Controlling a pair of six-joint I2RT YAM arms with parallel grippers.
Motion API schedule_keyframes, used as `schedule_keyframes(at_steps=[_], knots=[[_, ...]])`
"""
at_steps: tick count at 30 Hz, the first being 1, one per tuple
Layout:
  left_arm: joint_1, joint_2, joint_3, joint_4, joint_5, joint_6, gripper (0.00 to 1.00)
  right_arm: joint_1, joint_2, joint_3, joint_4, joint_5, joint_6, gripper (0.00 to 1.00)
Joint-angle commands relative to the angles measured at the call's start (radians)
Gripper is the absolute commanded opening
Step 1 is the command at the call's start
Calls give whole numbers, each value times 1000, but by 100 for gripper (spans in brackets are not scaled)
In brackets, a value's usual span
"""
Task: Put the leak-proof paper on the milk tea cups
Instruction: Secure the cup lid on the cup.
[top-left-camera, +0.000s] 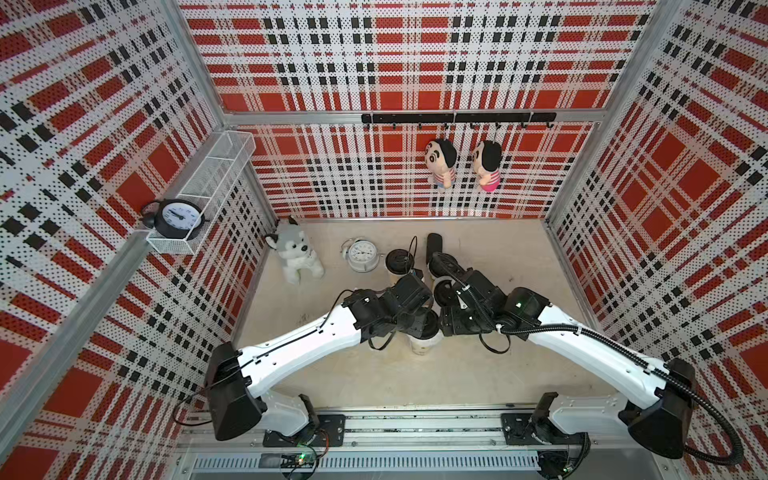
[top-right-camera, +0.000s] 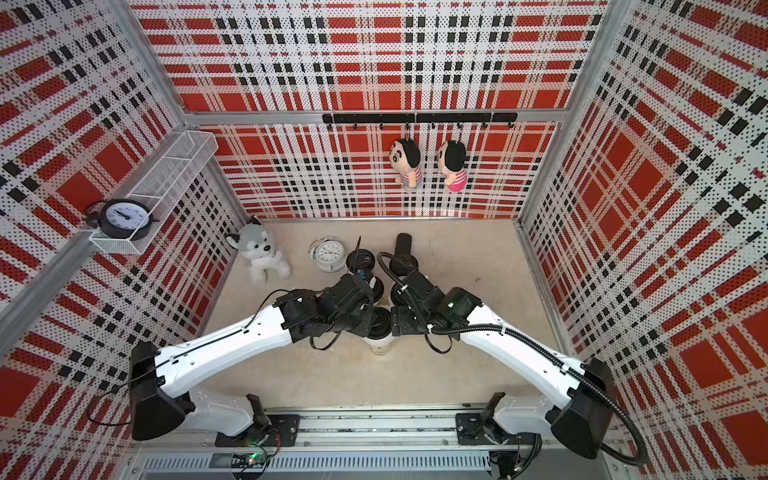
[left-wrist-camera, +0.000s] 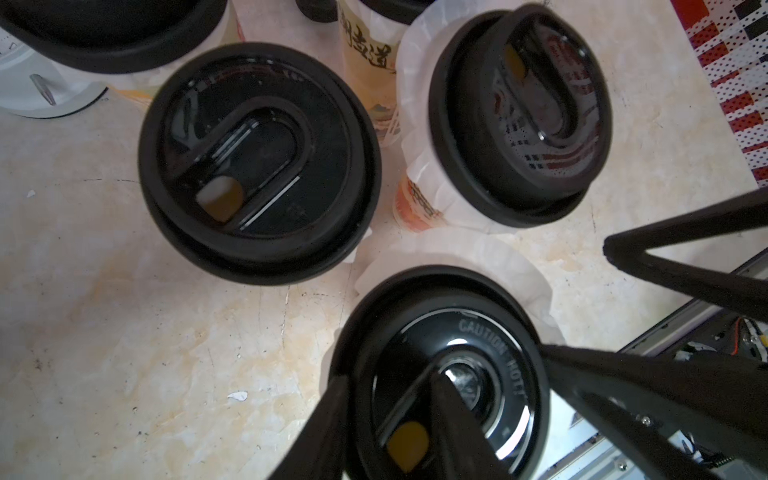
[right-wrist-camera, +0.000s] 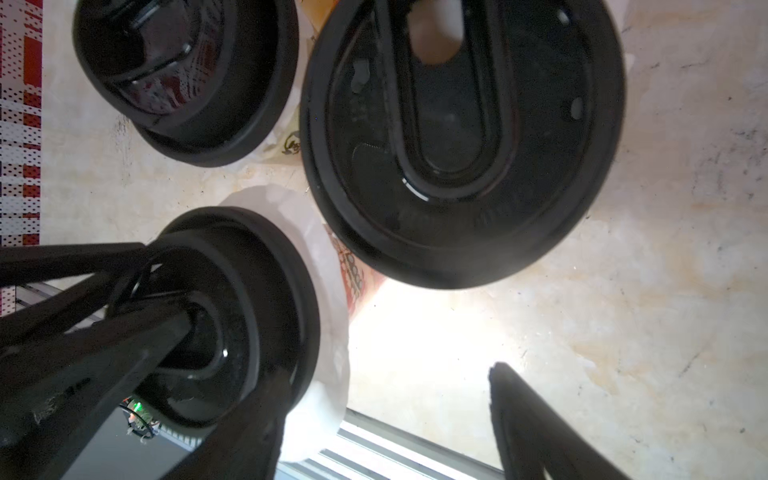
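Now | left gripper part open over the black lid on the nearest milk tea cup | right gripper hovering just beside it, jaws standing apart over the table | leak-proof paper sticking out under that lid, sitting on the cup mouth | other cups, lidded too, crowding close by

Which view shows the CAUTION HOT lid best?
Left wrist: the lid sits close, lettering readable. Right wrist shows it partly blocked, lettering unreadable; in both top views the arms cover most of it.
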Motion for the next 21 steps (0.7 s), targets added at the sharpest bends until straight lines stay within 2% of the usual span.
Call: schedule_keyframes(at_steps=[1, 21], knots=[[-11, 32, -60, -82, 20, 0, 37, 10, 1, -38, 12, 11, 23, 78], [-15, 3, -131, -47, 35, -17, 37, 88, 58, -236, -24, 67, 132, 77]])
